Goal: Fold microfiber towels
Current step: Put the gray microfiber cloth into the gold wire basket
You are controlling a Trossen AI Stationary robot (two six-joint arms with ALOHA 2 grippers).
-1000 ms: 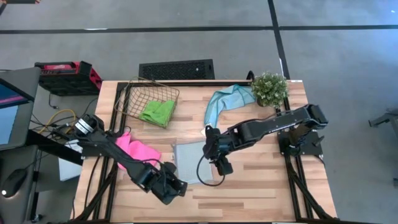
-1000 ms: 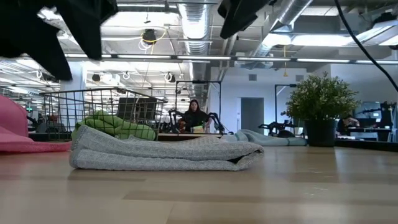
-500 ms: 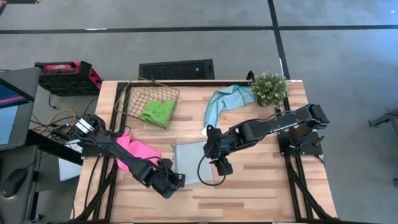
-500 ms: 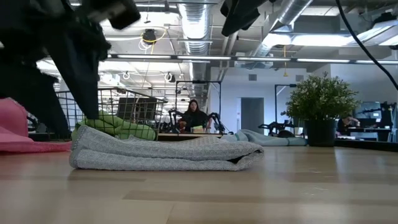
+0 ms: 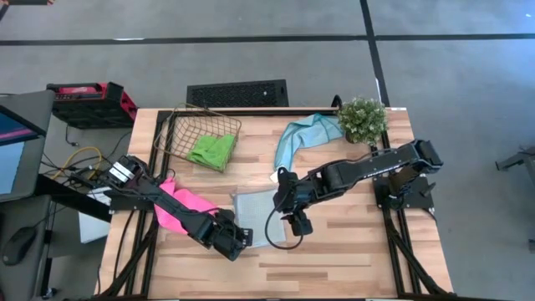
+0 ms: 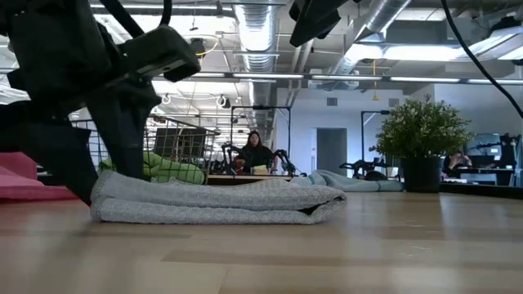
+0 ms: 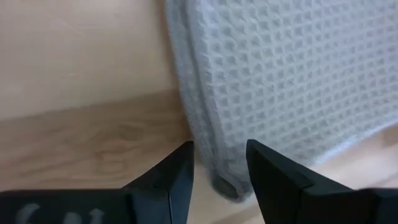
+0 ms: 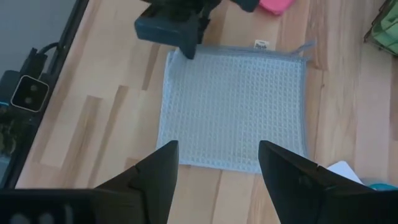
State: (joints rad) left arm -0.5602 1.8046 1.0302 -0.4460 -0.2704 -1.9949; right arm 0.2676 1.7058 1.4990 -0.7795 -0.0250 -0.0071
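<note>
Grey towel point(image 5: 255, 215) lies folded flat in the middle of the wooden bench point(image 5: 351, 251), and both arms are at it. The left gripper point(image 5: 236, 238) is down at the near left corner of this towel; in the left wrist view its fingers point(image 7: 177, 177) stand apart with the folded edge of the towel point(image 7: 280, 81) between them (they do not close on the cloth yet, so it holds nothing). In the low view the left arm's dark fingers point(image 6: 122, 135) reach down to the left end of the grey towel point(image 6: 216, 204), which lies in two flat layers.

The right gripper point(image 5: 294, 219) hangs above the right edge of the same towel, with its fingers wide apart and nothing in them; its wrist view looks down on the whole towel point(image 8: 233, 106), a neat square with a small white tag at the far edge.

The pink towel point(image 5: 185, 205) lies crumpled on the left side of the bench, partly under the left arm. The green towel point(image 5: 211, 150) is inside the wire basket point(image 5: 180, 125) at the far left. The teal-blue towel point(image 5: 301, 135) is spread loosely at the far side, just beside the small potted plant point(image 5: 362, 119).

A person point(image 6: 255, 152) sits in the room far behind the bench.
</note>
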